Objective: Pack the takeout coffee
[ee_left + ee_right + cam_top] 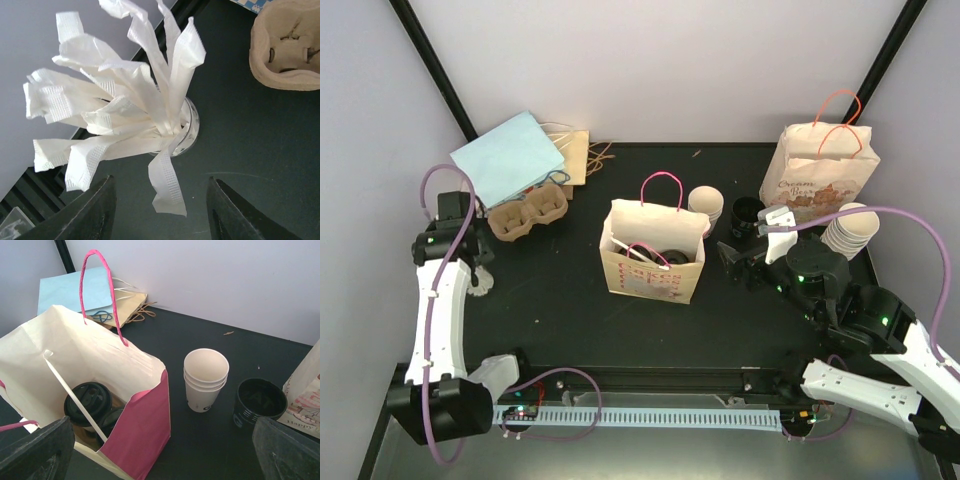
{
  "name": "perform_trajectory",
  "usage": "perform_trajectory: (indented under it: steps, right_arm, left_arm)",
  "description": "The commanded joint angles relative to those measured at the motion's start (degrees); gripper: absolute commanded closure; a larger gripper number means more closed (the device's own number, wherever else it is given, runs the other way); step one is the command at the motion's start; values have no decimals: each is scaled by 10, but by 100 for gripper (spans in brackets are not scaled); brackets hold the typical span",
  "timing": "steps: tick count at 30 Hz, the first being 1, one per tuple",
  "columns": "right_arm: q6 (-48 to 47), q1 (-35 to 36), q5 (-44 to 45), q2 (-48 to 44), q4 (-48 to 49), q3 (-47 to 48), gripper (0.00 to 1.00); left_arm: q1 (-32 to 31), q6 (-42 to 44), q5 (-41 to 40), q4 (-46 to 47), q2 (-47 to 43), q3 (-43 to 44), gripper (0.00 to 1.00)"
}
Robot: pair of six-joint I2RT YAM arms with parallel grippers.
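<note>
The black table (570,300) was the biggest thing in shot, and dead centre on it stood the open paper bag (653,250) with pink handles, upright. A second printed bag (823,170) stood back right. A blue bag (510,158) lay flat back left, with the cardboard cup carrier (528,212) just in front of it.

My right gripper (161,452) hung just right of the open bag, jaws spread wide with nothing in them. My left gripper (160,210) was over by the left edge, also spread apart, right above a glass jar (187,131) stuffed with white paper-wrapped sticks. Could've been straws, I couldn't tell.

Just past the right gripper sat a stack of white cups (205,379) with a stack of black lids (259,402) beside it.

The coffee cup (89,401), black lid on, sat down inside the open bag. In the right wrist view it was ahead and to the left, clear of both fingers, with a white wrapped stick (70,390) leaning across it.
</note>
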Motion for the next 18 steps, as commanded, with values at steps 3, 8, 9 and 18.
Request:
perform_trajectory:
  steps: [3,8,9,18]
  right_arm:
    - [5,-3,-8,-2,6,-2,0]
    - [8,-3,-10,-3,5,-1,0]
    - [9,-3,-10,-4,4,-1,0]
    - [11,-3,-13,-4,3,0,0]
  left_arm:
    - [5,-10,-12,13,-16,-15,58]
    - [5,-8,-12,11,-18,-6,76]
    - [5,-8,-12,8,-18,-2,80]
    - [4,-12,-10,-27,-10,43,98]
